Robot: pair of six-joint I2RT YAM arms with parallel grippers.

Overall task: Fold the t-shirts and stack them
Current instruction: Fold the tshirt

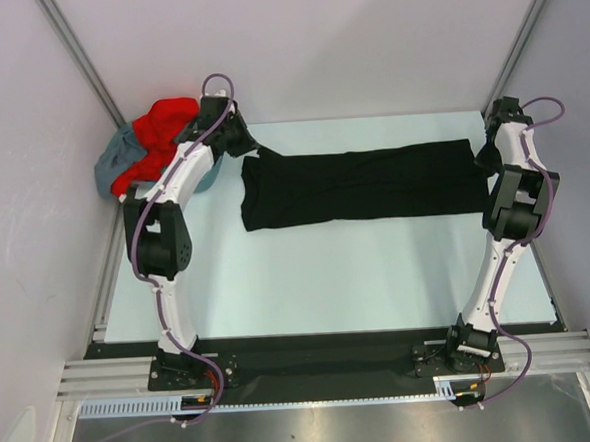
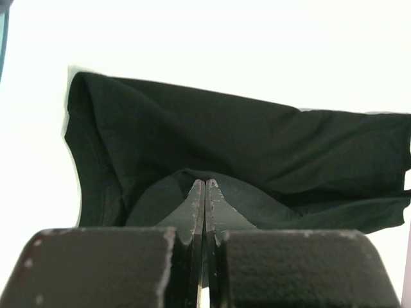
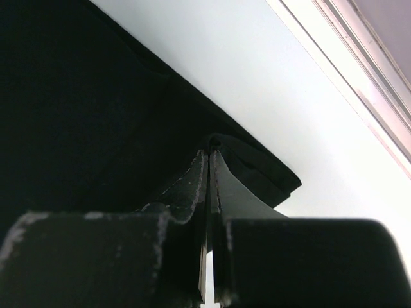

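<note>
My left gripper (image 2: 205, 183) and right gripper (image 3: 210, 153) are both clamped tight, each on one end of the black shirt (image 1: 358, 184), which lies stretched between them. Each bite looks thin to me. Pulling apart could slip an edge free, leaving the fold crooked.

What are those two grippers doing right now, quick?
Left gripper: closed, pinching one end of the black t-shirt.
Right gripper: closed, pinching the same shirt's other end.

Open table (image 1: 329, 279) this side of black t-shirt (image 1: 358, 184); red t-shirt (image 1: 161, 129) and grey-blue t-shirt (image 1: 114, 160) at far-left corner.
</note>
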